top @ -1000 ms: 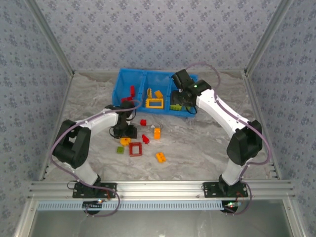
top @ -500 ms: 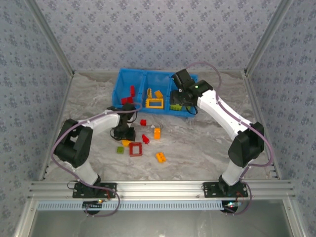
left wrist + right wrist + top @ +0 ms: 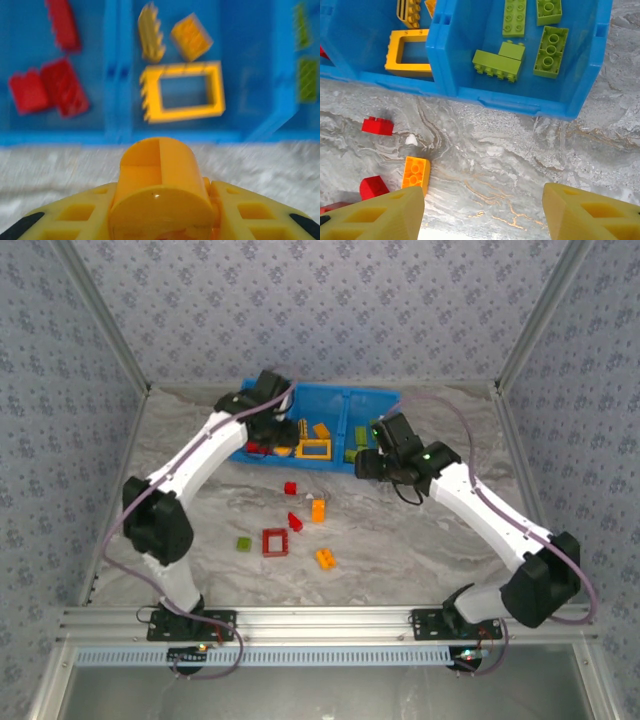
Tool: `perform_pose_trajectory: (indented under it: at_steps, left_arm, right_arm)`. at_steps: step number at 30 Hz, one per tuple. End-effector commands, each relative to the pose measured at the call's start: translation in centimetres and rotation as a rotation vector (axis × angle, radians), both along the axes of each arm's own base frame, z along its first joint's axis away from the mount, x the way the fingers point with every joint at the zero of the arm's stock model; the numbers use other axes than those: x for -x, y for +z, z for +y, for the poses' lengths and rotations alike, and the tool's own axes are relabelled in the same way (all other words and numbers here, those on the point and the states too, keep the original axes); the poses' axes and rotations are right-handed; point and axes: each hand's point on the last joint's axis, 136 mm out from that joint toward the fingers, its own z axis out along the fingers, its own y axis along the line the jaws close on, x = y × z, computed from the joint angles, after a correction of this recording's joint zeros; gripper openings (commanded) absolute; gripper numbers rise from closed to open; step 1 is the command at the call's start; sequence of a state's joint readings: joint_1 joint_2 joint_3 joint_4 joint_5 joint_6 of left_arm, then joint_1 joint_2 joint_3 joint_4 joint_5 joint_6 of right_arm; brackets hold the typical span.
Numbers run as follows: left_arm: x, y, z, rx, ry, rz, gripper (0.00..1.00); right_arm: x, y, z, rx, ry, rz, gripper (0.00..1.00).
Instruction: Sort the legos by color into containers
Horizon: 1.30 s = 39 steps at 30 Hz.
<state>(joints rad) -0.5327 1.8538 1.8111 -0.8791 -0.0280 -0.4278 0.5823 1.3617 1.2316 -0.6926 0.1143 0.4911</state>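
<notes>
The blue bin (image 3: pixel 372 398) stands at the back with three compartments. In the left wrist view, red bricks (image 3: pixel 64 87) lie in its left compartment, and a yellow frame (image 3: pixel 182 92) with yellow bricks (image 3: pixel 190 37) lies in the middle one. My left gripper (image 3: pixel 282 435) hovers at the bin's front edge, shut on a rounded orange brick (image 3: pixel 160 170). Green bricks (image 3: pixel 495 64) fill the right compartment. My right gripper (image 3: pixel 364 462) hangs open over bare table just in front of that compartment, nothing between its fingers (image 3: pixel 375 215).
Loose bricks lie mid-table: a small red brick (image 3: pixel 290 488), an orange brick (image 3: pixel 318 510), a red wedge (image 3: pixel 295 521), a red frame (image 3: pixel 274 542), a green brick (image 3: pixel 243 543) and another orange brick (image 3: pixel 325 558). Walls enclose the table on three sides.
My left gripper closed on the orange brick among the loose pieces and carried it up to the bin. My right gripper drew back from the green compartment toward the table.
</notes>
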Motion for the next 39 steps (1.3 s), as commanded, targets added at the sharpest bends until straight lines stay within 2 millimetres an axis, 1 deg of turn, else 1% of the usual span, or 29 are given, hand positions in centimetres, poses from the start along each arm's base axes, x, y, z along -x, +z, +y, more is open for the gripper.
perform_pose_trajectory:
  at_steps: [1,3,6,7,8,9,11,14,17,19,22,24,27,29,32,35,37,39]
  left_arm:
    - [-3.0,-1.3,-2.1,-0.015,0.023,0.014,0.4]
    - [-5.5,-1.7,-3.4,-0.009,0.033,-0.022,0.4]
    - [-9.3,-2.2,-5.4,0.016,0.053,-0.083,0.4]
    - [-10.6,-2.5,-5.9,0.019,0.063,-0.104,0.4]
    - [-11.7,-2.7,-6.4,0.02,0.068,-0.124,0.4]
    - [-12.6,-2.8,-6.8,0.022,0.076,-0.144,0.4]
    - [-14.4,-3.8,-7.7,0.042,0.08,-0.173,0.4]
    - [-15.8,-5.9,-9.1,0.092,0.091,-0.179,0.4]
    - [-16.3,-8.1,-9.8,0.139,0.122,-0.146,0.4]
    - [-16.6,-9.2,-10.5,0.185,0.133,-0.123,0.41]
    - [-16.8,-10.1,-11.3,0.226,0.135,-0.111,0.44]
    - [-16.7,-10.6,-11.5,0.232,0.135,-0.098,0.45]
    - [-16.4,-11.4,-11.2,0.219,0.139,-0.073,0.46]
    - [-16.1,-11.7,-11.1,0.213,0.139,-0.058,0.5]
    - [-15.7,-12.0,-10.7,0.199,0.143,-0.034,0.61]
    - [-15.1,-11.6,-10.3,0.187,0.147,-0.018,0.65]
    - [-14.9,-10.7,-10.2,0.189,0.147,-0.02,0.65]
    - [-14.6,-8.8,-10.1,0.203,0.149,-0.036,0.66]
  right_arm:
    - [0.5,1.0,0.1,-0.025,0.029,-0.035,0.67]
    - [0.9,1.3,-0.2,-0.03,0.03,-0.039,0.67]
    - [1.5,2.3,-0.8,-0.041,0.031,-0.058,0.67]
    - [2.2,1.2,-1.2,-0.028,0.033,-0.033,0.67]
    - [2.6,1.1,-1.6,-0.032,0.03,-0.029,0.67]
    - [2.9,1.1,-1.8,-0.041,0.029,-0.026,0.67]
    - [3.7,0.9,-2.5,-0.052,0.021,-0.019,0.68]
    - [4.6,0.5,-3.9,-0.048,-0.002,-0.007,0.68]
    - [5.1,0.5,-5.2,-0.05,-0.032,-0.006,0.68]
    - [5.3,0.5,-5.8,-0.057,-0.046,-0.006,0.68]
    - [5.6,0.3,-6.1,-0.062,-0.053,0.001,0.68]
    - [5.8,0.1,-6.2,-0.062,-0.052,0.011,0.68]
    - [5.8,-0.2,-6.1,-0.067,-0.052,0.019,0.68]
    - [5.7,-0.4,-5.9,-0.079,-0.048,0.024,0.68]
    - [5.6,-0.9,-5.5,-0.084,-0.04,0.047,0.68]
    - [5.5,-1.1,-5.2,-0.082,-0.033,0.054,0.69]
    - [5.5,-1.2,-4.9,-0.072,-0.017,0.053,0.68]
    - [5.6,-1.3,-4.5,-0.046,0.011,0.049,0.68]
